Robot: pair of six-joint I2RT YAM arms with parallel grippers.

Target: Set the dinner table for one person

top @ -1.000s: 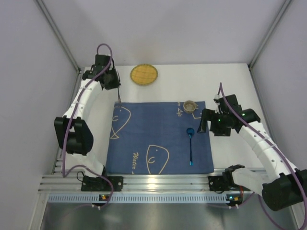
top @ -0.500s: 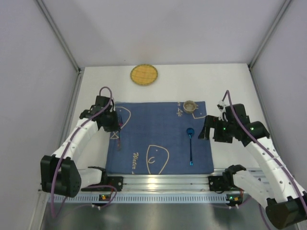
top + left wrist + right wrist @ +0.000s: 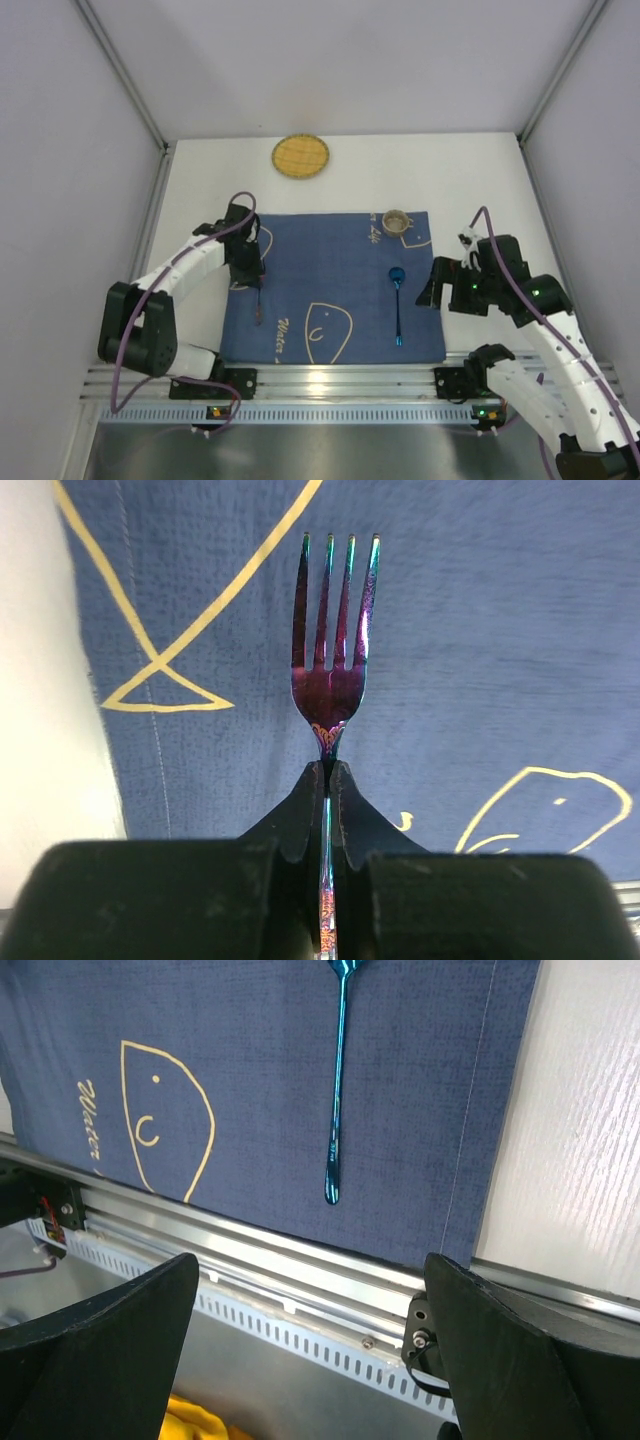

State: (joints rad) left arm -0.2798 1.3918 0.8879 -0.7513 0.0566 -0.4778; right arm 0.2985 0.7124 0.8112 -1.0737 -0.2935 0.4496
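Note:
The white dinner table (image 3: 480,180) carries a dark blue placemat (image 3: 330,275) with pale line drawings. My left gripper (image 3: 252,272) hovers over the mat's left part, shut on the handle of an iridescent fork (image 3: 259,310). In the left wrist view the fork (image 3: 335,630) sticks out past the gripper (image 3: 328,770), tines forward over the placemat (image 3: 480,630). A blue spoon (image 3: 398,305) lies on the mat's right side. My right gripper (image 3: 437,285) stands open at the mat's right edge, holding nothing. In the right wrist view the spoon (image 3: 340,1080) lies ahead of the wide-apart fingers (image 3: 100,1360).
A small metal cup (image 3: 397,221) stands at the mat's far right corner. A round yellow woven plate (image 3: 300,156) lies on the table behind the mat. Aluminium rails (image 3: 330,380) run along the near edge. Grey walls enclose the table on three sides.
My left arm has swung from the back left, near the yellow plate, forward over the mat's left side, carrying the fork. The right arm has drawn back toward the near edge.

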